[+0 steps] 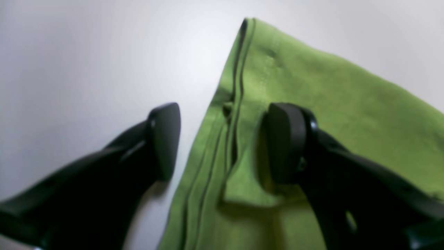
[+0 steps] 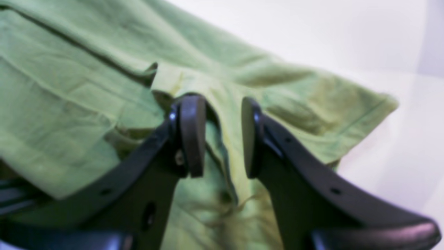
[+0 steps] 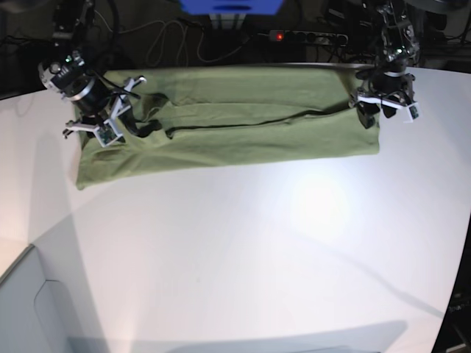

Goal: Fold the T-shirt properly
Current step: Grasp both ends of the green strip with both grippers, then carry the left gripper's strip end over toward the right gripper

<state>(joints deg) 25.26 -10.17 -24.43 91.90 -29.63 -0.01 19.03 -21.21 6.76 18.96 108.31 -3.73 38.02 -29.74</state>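
Note:
The olive-green T-shirt [image 3: 235,125] lies folded into a long band across the far part of the white table [image 3: 257,243]. My left gripper [image 1: 222,142] is open at the band's right end in the base view [image 3: 375,118]. It straddles the layered cloth edge [image 1: 236,104], with one finger above bare table and the other above the cloth. My right gripper [image 2: 222,139] is at the band's left end [image 3: 125,126]. Its jaws stand narrowly apart around a raised ridge of the T-shirt [image 2: 69,104], with a gap still showing between the pads.
A power strip [image 3: 305,35] with a red light, loose cables [image 3: 169,44] and a blue object [image 3: 232,6] sit behind the table's far edge. The table's left front edge [image 3: 22,257] drops off to a grey surface.

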